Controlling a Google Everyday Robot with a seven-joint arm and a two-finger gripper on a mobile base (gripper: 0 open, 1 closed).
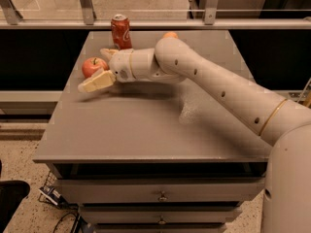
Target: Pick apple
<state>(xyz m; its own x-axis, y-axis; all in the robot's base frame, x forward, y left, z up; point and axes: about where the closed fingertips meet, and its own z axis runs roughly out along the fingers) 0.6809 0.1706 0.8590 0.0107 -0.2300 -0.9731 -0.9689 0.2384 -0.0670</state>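
The red apple (92, 66) with a short dark stem sits on the grey table (146, 125) near its far left corner. My gripper (100, 68) is at the apple, reaching in from the right. It is open: the near finger (96, 82) lies in front of the apple and the far finger (108, 52) lies behind it. The apple rests on the table between them, untouched as far as I can see.
A red soda can (121, 31) stands just behind the gripper near the table's back edge. A small orange (170, 34) peeks out behind my arm. A rail with glass panels (155, 23) runs behind the table. Drawers (160, 196) are below the table front.
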